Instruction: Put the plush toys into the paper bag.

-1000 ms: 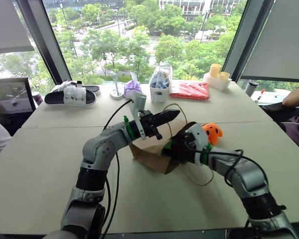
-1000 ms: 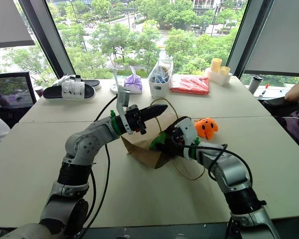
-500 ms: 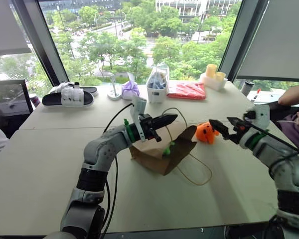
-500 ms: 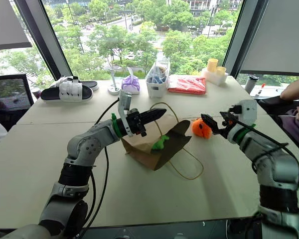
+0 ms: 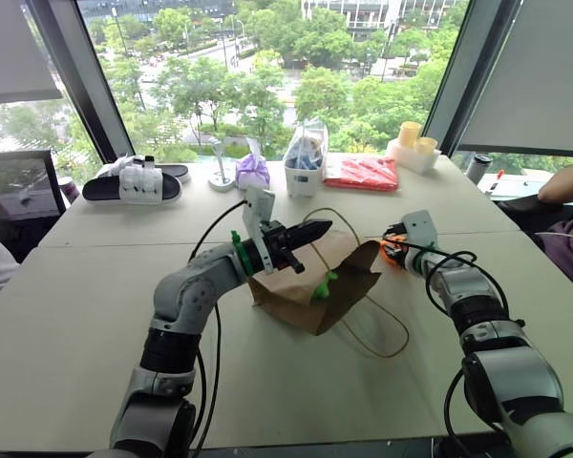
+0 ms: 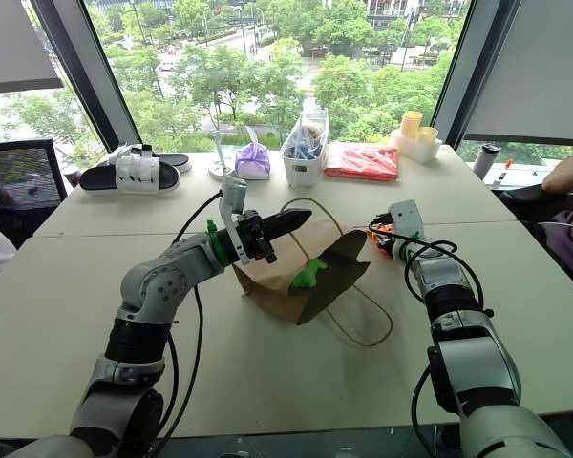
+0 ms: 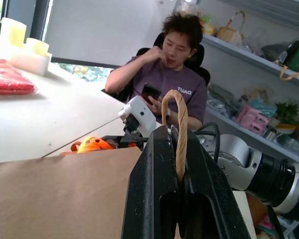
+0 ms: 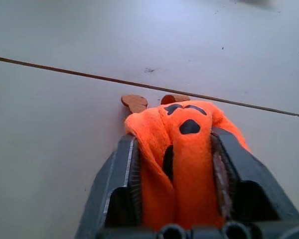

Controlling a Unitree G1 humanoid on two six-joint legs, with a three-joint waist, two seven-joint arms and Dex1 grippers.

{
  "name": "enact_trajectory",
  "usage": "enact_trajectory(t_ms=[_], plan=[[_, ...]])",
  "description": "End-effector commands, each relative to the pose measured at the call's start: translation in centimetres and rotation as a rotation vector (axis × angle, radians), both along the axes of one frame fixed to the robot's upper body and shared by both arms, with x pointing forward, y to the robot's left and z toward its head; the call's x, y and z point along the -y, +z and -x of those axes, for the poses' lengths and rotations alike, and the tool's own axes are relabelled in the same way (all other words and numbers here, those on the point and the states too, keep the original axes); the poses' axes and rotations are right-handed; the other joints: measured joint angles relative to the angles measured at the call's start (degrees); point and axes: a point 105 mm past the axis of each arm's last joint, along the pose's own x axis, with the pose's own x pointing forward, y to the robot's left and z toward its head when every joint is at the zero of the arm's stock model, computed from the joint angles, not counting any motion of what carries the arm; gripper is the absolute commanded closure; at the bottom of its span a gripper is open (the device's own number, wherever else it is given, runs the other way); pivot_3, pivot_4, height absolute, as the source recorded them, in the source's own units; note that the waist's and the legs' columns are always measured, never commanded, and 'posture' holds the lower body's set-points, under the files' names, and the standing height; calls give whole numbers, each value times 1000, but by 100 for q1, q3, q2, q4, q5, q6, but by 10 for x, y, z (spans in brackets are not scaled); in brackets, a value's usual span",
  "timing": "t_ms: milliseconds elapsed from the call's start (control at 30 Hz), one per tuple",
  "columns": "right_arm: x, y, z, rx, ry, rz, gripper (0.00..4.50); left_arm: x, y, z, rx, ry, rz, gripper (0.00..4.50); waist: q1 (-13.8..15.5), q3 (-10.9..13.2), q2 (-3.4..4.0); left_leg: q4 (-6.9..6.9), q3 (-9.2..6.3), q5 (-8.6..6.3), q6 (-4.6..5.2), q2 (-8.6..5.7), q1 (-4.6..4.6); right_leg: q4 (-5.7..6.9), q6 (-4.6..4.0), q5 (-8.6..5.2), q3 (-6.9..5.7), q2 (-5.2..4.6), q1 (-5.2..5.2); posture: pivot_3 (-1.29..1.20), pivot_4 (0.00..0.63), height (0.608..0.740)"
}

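The orange plush toy is mostly hidden between the right end effector's fingers. The green plush toy pokes partly from the paper bag, its face hidden.

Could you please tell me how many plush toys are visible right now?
2. The orange toy is squeezed between the right gripper's fingers on the table; the green toy sits in the paper bag's mouth. Others could be hidden inside.

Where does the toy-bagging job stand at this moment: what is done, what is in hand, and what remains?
Done: the green toy already lies in the mouth of the paper bag. In hand: the left gripper is shut on the bag's cord handle, holding it up, and the right gripper squeezes the orange toy on the table. Left: carry the orange toy into the bag.
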Motion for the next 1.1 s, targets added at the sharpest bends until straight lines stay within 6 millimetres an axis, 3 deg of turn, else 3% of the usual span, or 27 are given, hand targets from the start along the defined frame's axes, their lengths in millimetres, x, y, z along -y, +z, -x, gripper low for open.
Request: enact_trajectory(t_ms=[33,133,233,333,500,600,667,867,1100], plan=[[8,-2,1,-4,-23,-3,4294,-5,15,3,59,15,31,4500,-7,0,-1,3,0,0,0,0,2,1,0,0,0,1,2,0,150,740],[17,7,2,42,-39,10,4491,-2,17,2,58,10,39,4500,-5,-1,-1,11,0,0,0,0,6,4,0,1,0,1,11,0,150,740],[32,43,9,168,-32,-1,4491,1,20,0,63,7,46,4500,38,0,0,13,-4,0,0,-2,0,4,0,1,0,1,8,0,150,740],[38,73,40,227,32,-52,4491,2,26,-3,65,0,64,4500,62,1,2,8,-20,0,-1,-8,-15,2,0,1,1,1,-2,0,150,740],[15,86,100,166,166,-149,4491,2,30,-7,58,-10,81,4500,-13,0,2,-12,-16,-8,12,-4,-8,-3,4,-1,0,1,-9,0,150,740],[-14,87,139,129,269,-192,4491,5,34,-7,55,-36,84,4500,6,0,3,-9,-15,-22,36,1,-1,-2,3,-2,0,5,-8,0,150,740],[-30,81,151,110,308,-222,4491,7,35,-8,54,-45,86,4500,12,0,3,-1,-16,-25,43,1,0,3,2,-1,0,7,-5,0,150,740],[-78,65,153,71,385,-336,4491,9,35,-7,50,-64,86,4500,33,0,0,15,-16,-25,42,-1,1,2,2,0,1,6,6,0,150,740],[-130,57,112,35,465,-363,4491,11,36,-4,40,-60,108,4500,1,0,2,4,-16,-17,28,0,2,15,0,1,5,9,-14,0,150,740]])
